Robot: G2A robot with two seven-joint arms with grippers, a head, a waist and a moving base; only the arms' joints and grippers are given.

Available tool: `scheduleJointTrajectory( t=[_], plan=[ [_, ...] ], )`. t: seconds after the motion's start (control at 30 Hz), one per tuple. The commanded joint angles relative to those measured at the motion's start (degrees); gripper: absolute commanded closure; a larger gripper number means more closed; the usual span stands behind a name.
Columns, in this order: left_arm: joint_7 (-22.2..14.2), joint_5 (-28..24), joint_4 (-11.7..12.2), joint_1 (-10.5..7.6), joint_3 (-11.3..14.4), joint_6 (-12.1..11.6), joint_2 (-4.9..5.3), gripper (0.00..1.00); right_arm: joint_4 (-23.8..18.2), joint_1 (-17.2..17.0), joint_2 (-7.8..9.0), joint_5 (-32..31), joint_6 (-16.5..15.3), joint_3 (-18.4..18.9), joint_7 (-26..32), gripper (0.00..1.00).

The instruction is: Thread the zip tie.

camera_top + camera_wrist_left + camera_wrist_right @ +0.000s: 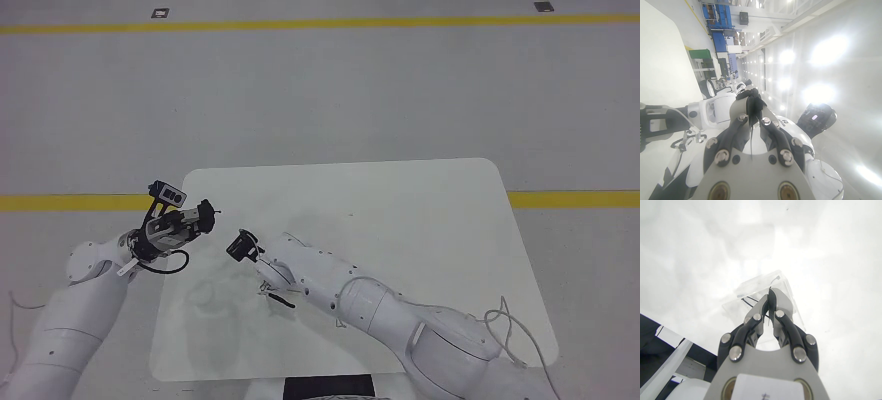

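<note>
The left hand (207, 214) is hanging at the left edge of the white counter (420, 230), pointing across toward the right hand (238, 245), which is sitting near it but apart. In its own wrist view the left hand (753, 100) is gripping the zip tie (751, 140) with its fingertips pressed together. The tie's thin black length is running along the hand's own axis, from the pinched tips back toward the wrist. The right hand (770, 294) is closed too, pinching a black strip (769, 318) that is lying along its axis, with a short tip poking out past the fingertips. Whether this strip is the same tie I cannot tell. Under the right hand a clear box (791, 306) is resting on the counter, holding loose black ties (748, 301) lying at slants. Small grey print (782, 123) is showing on the body's white shell, just below the black head, and a white label (764, 389) on the right wrist is bearing a dark mark cut off at the edge
</note>
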Motion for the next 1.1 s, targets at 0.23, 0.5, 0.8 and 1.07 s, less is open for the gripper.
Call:
scheduleJointTrajectory(
  t=[0.23,0.5,0.8,1.07],
  plan=[
    [0.0,0.0,0.0,0.00,0.0,0.0,0.00,1.00,-11.5,-5.4,4.78,-3.9,-2.1,6.2,1.6,1.00],
    [0.0,0.0,0.0,0.00,0.0,0.0,0.00,1.00,-23.0,-12.9,8.86,-8.0,-4.5,12.6,-2.2,1.00],
    [0.0,0.0,0.0,0.00,0.0,0.0,0.00,1.00,-37.0,-25.0,13.30,-6.2,-10.4,23.8,-13.0,1.00],
    [0.0,0.0,0.0,0.00,0.0,0.0,0.00,1.00,-38.3,-26.6,13.79,-4.4,-12.3,25.4,-14.9,1.00]
  ],
)
